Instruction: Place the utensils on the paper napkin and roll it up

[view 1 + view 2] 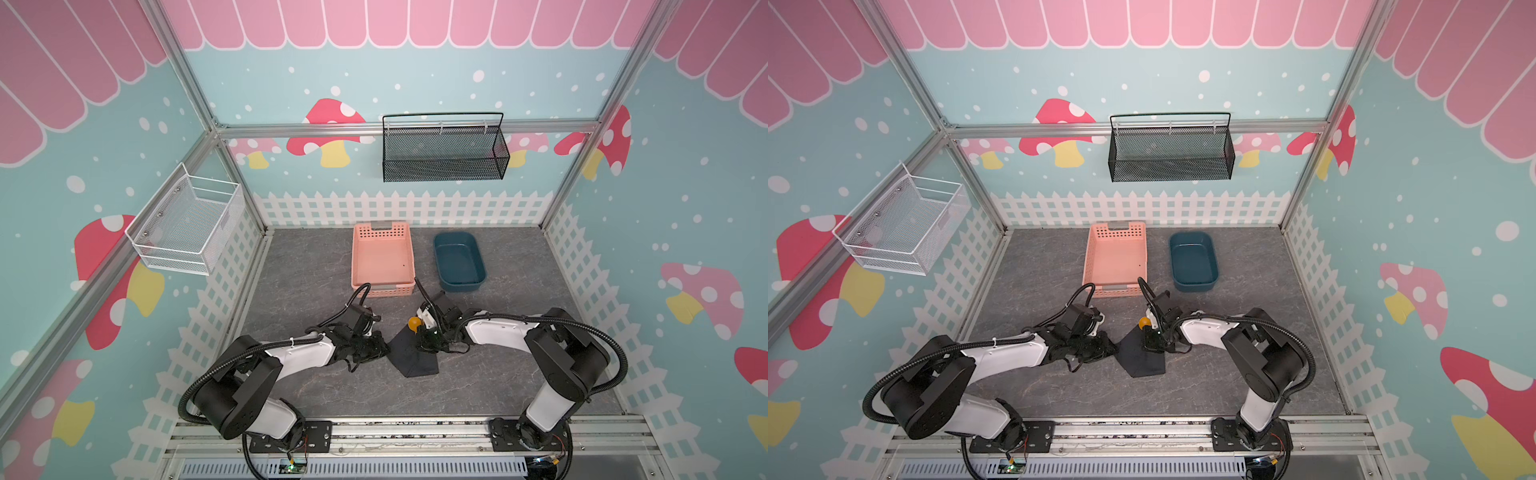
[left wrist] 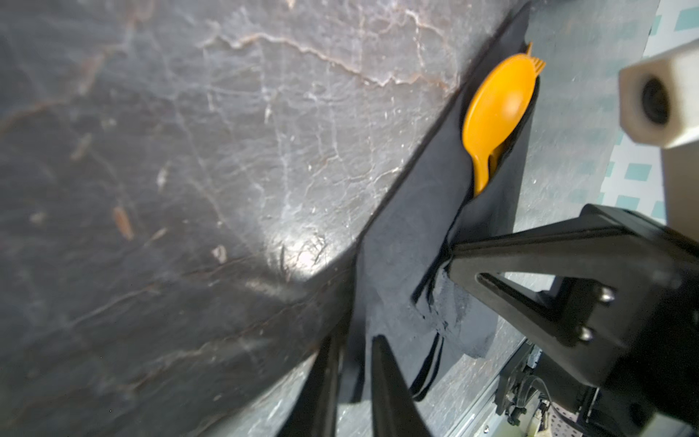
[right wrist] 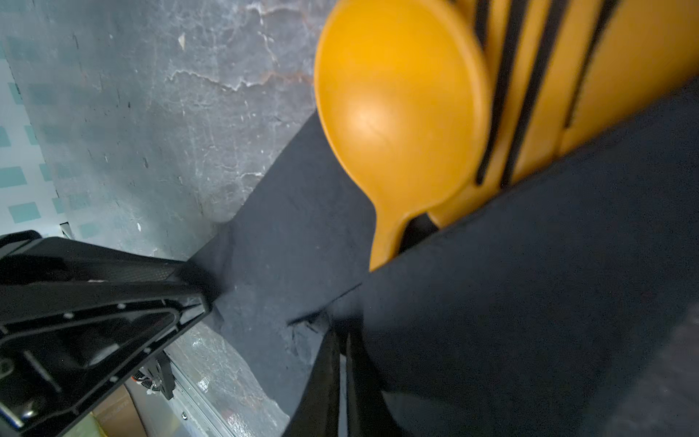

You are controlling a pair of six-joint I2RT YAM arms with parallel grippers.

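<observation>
Spoon (image 3: 397, 113) bowl is filling the right wrist view, lying w/ the fork (image 3: 529, 87) on the paper napkin (image 3: 295, 227); handles are sitting under a folded flap. Right hand (image 3: 342, 340) is pinching that flap tight, prob. to trap the utensils (image 2: 491, 113) for rolling. Left hand (image 2: 355, 340) is clamping the opposite napkin edge, prob. to fold it over the utensils. Bundle is lying mid-desk, between the two hands.

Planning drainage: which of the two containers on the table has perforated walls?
The pink basket, left of the solid-walled dark blue tub.
</observation>
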